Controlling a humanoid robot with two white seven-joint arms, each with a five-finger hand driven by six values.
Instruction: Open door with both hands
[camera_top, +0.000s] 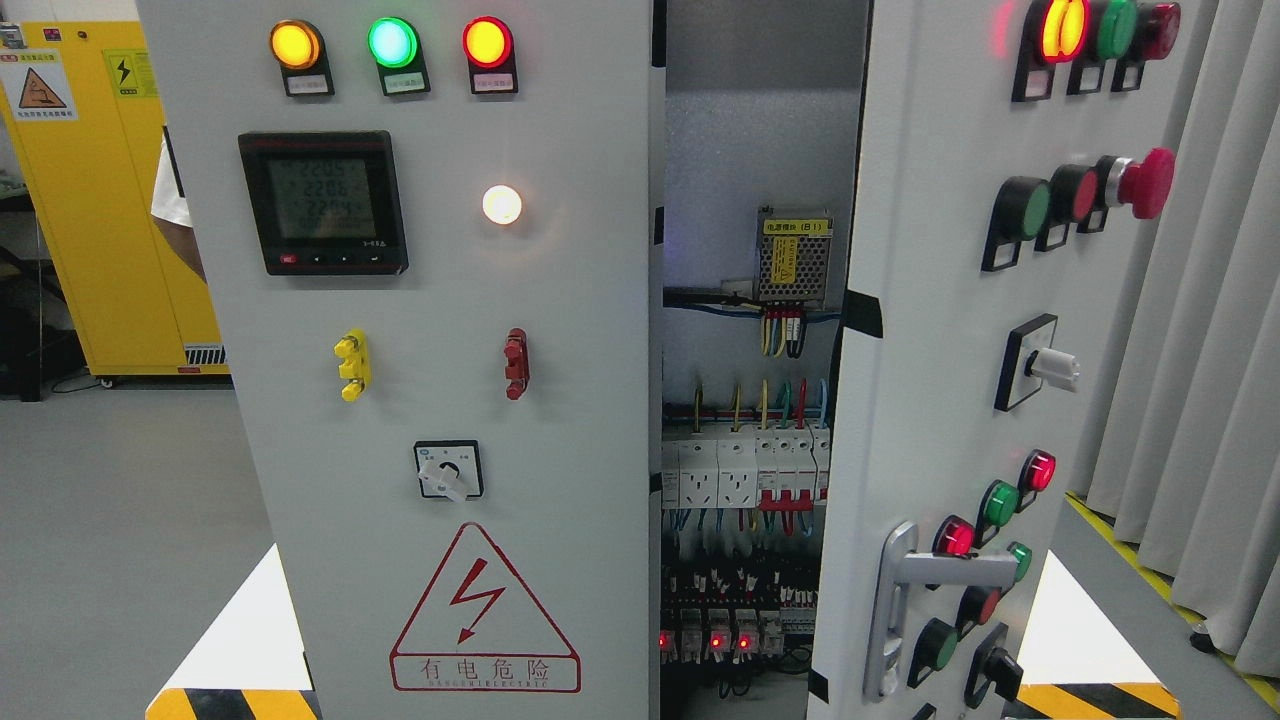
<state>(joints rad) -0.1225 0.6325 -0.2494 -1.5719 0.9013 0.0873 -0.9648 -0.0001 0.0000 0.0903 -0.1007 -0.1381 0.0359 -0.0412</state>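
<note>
A grey electrical cabinet fills the head view. Its left door (440, 420) faces me shut, with four lit lamps, a digital meter (322, 203), a rotary switch (448, 470) and a red danger triangle (485, 615). The right door (930, 400) stands swung partly open toward me, carrying buttons, lamps and a silver lever handle (900, 600). Between the doors a gap shows the inside: a power supply (793, 258), wiring and a row of breakers (745, 465). Neither of my hands or arms shows.
A yellow safety cabinet (100, 200) stands at the back left, with a person's sleeve and arm (175, 215) just behind the left door's edge. Grey curtains (1200, 350) hang at the right. Yellow-black hazard tape (1095, 698) marks the floor on both sides.
</note>
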